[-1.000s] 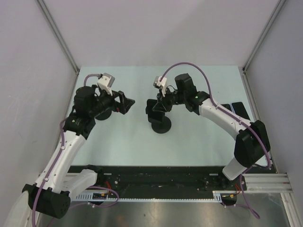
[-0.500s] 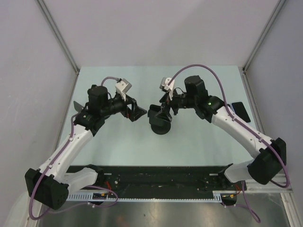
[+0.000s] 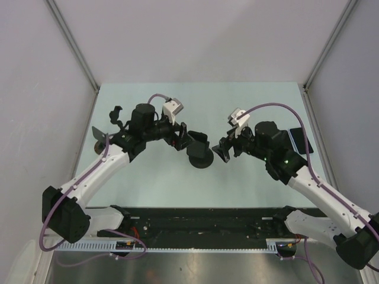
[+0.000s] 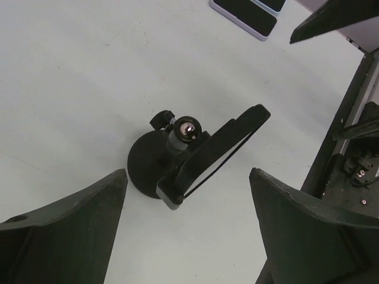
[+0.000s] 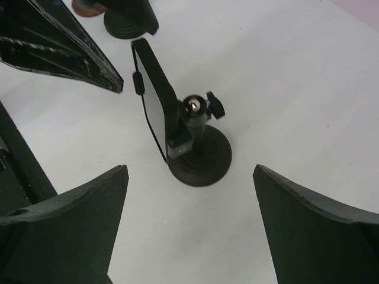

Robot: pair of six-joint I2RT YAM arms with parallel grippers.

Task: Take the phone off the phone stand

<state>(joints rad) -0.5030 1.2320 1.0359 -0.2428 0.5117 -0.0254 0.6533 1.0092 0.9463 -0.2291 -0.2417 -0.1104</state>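
- Top view: the left gripper (image 3: 186, 141) sits just short of the phone (image 3: 201, 141), which is clamped in the phone stand (image 3: 200, 158). The right gripper (image 3: 226, 151) faces it from the opposite side, near but not touching. Both arms are stretched forward and bent inward, with the wrists aimed at the stand from either flank.
- Left wrist view: the left gripper (image 4: 188, 177) is spread wide with nothing in it. The phone (image 4: 218, 149) is dead ahead between the fingers, tilted back on the stand's ball joint (image 4: 188, 129). A spare phone (image 4: 244, 16) lies flat on the table (image 4: 71, 71), well beyond the right-hand finger.
- Right wrist view: the right gripper (image 5: 189, 171) is also wide apart and empty. From here the phone (image 5: 153, 97) shows nearly edge-on, ahead and a bit toward the left-hand finger. The stand's round base (image 5: 201, 158) is straight in front.
- My take on doing this well: nothing is gripped yet, so this looks like the line-up phase.
  - I'd have one gripper pin the stand low, at the post or base, so it can't tip or skid.
  - The other should close across the phone's long edges, clear of the side button (image 5: 137, 83).
  - Then slide the phone out along the cradle instead of prying. That ball joint will probably swivel under a sideways pull.
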